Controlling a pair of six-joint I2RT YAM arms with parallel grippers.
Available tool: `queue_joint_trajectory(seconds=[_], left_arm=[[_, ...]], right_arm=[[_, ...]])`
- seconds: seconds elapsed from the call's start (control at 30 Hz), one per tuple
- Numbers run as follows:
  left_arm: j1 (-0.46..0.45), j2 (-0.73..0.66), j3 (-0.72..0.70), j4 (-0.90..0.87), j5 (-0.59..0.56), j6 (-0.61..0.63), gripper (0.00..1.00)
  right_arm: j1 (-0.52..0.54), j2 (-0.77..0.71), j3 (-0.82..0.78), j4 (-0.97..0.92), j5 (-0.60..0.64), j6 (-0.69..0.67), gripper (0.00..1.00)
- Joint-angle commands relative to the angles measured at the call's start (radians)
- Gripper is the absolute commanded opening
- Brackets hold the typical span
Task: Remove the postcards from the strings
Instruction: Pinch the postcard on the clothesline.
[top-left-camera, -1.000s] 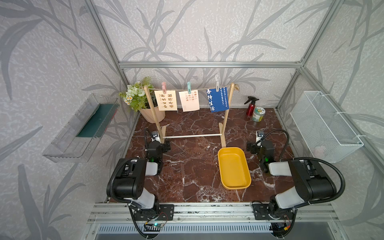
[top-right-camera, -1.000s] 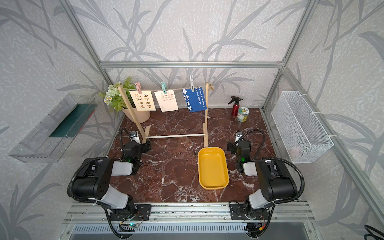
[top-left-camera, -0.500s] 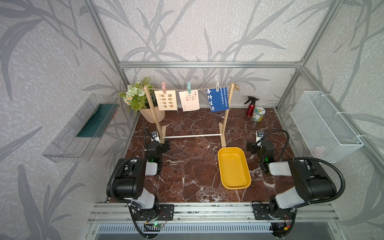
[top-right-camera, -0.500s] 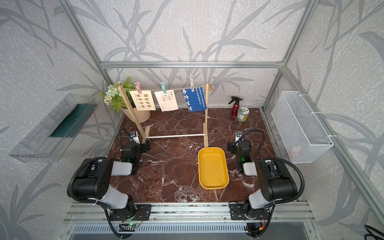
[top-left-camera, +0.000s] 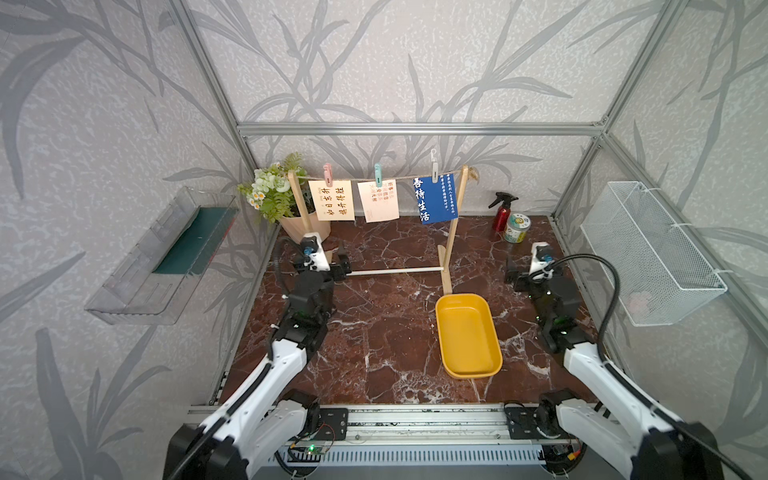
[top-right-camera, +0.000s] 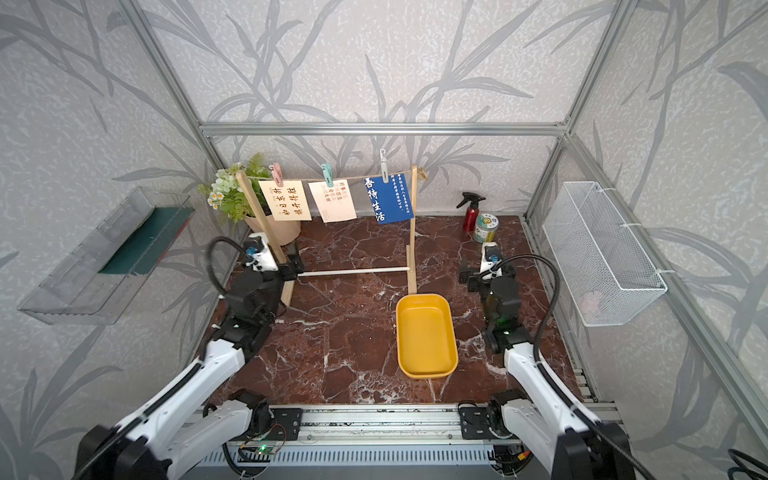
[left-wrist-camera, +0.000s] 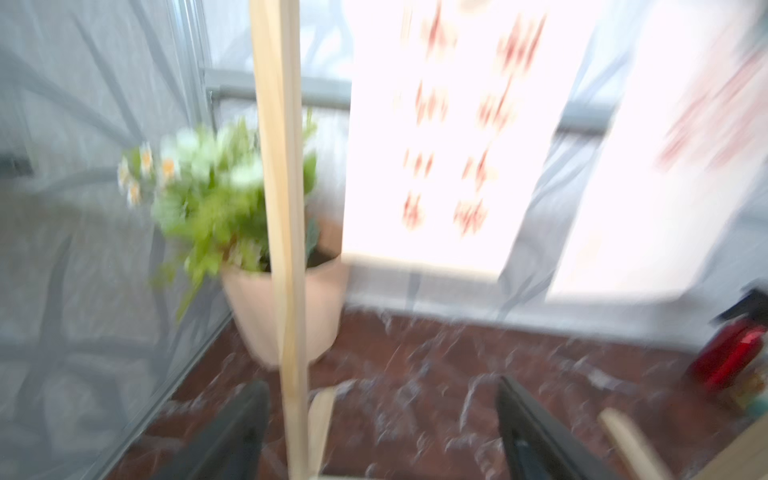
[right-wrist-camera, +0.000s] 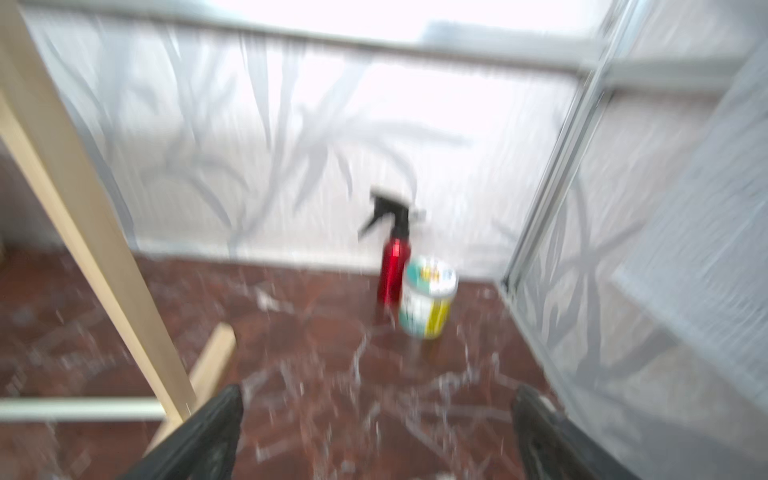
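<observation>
- In both top views, three paper postcards hang pegged on the thin tan jute twine (top-left-camera: 405, 178) at twelve o'clock. They are the cream card with black characters (top-left-camera: 331, 200), the pale pink-white card with red-brown characters (top-left-camera: 378, 200) and the dark blue card with white characters (top-left-camera: 434, 198).
- The yellow oblong plastic tray (top-left-camera: 467, 336) at four o'clock shows its bare floor.
- The white wire wall basket (top-left-camera: 648, 249) at three o'clock holds something pale, too small to tell.
- In the blurred left wrist view, the left gripper (left-wrist-camera: 382, 399) is spread, with the light wooden post (left-wrist-camera: 282, 208) standing between its jaws.
- In the right wrist view, the right gripper (right-wrist-camera: 376, 399) gapes wide over the floor.

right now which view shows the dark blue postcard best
Both top views: the dark blue postcard hangs sharp and whole there, pegged to the twine. Neither wrist view catches it; both are blurred and aimed elsewhere.
</observation>
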Motion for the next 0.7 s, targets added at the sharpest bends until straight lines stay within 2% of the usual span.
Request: queue_joint_trajectory(seconds=[0.0, 0.1, 0.23, 0.37, 0.47, 0.57, 0.67], left_arm=[[-0.072, -0.002, 0.115, -0.196, 0.231, -0.113, 0.8], [-0.111, 0.116, 0.166, -0.074, 0.492, -0.117, 0.81], [-0.113, 0.328, 0.352, -0.144, 0.74, -0.104, 0.81], [-0.118, 0.469, 0.467, -0.147, 0.848, -0.1, 0.81], [-0.118, 0.549, 0.53, -0.162, 0.906, -0.104, 0.81], [-0.12, 0.598, 0.552, -0.149, 0.932, -0.102, 0.81], [-0.119, 0.626, 0.574, -0.148, 0.941, -0.098, 0.81]], right_arm=[[0.002, -0.038, 0.21, -0.229, -0.206, -0.005, 0.98], [0.003, 0.041, 0.434, -0.379, -0.397, 0.04, 0.96], [0.018, 0.176, 0.697, -0.504, -0.652, 0.083, 0.96], [0.101, 0.332, 0.995, -0.725, -0.73, -0.029, 0.97], [0.125, 0.51, 1.302, -0.932, -0.791, -0.07, 0.96], [0.138, 0.741, 1.702, -1.188, -0.859, -0.117, 0.96], [0.151, 1.029, 2.188, -1.441, -0.873, -0.144, 0.97]])
